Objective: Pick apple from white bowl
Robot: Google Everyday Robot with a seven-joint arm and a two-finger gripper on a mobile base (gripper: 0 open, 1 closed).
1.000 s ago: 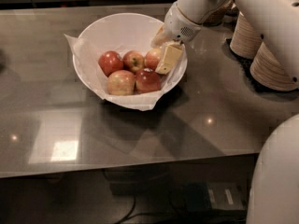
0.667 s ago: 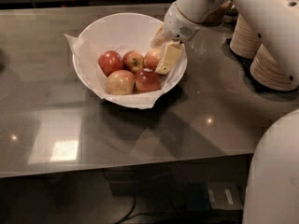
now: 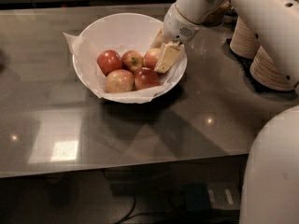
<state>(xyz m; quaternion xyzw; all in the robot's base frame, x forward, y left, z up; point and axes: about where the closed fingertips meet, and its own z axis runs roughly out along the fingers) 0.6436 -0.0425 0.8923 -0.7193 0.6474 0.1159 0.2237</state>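
Observation:
The white bowl (image 3: 121, 24) with a crumpled paper liner stands on the grey table and holds several apples. The pinkish-orange apple (image 3: 149, 59) lies at the bowl's right side, behind a deep-red apple (image 3: 146, 78). My gripper (image 3: 158, 58) reaches down into the bowl from the upper right. It is open, with one cream finger (image 3: 167, 57) on the apple's right and the other behind it. The apple rests in the bowl among the others.
Other apples lie at the left (image 3: 109, 61), middle (image 3: 132, 59) and front left (image 3: 120, 81) of the bowl. Stacks of tan disposable bowls (image 3: 268, 64) stand at the right. My white body (image 3: 273, 171) fills the lower right corner. The table's front edge (image 3: 117, 169) runs across below.

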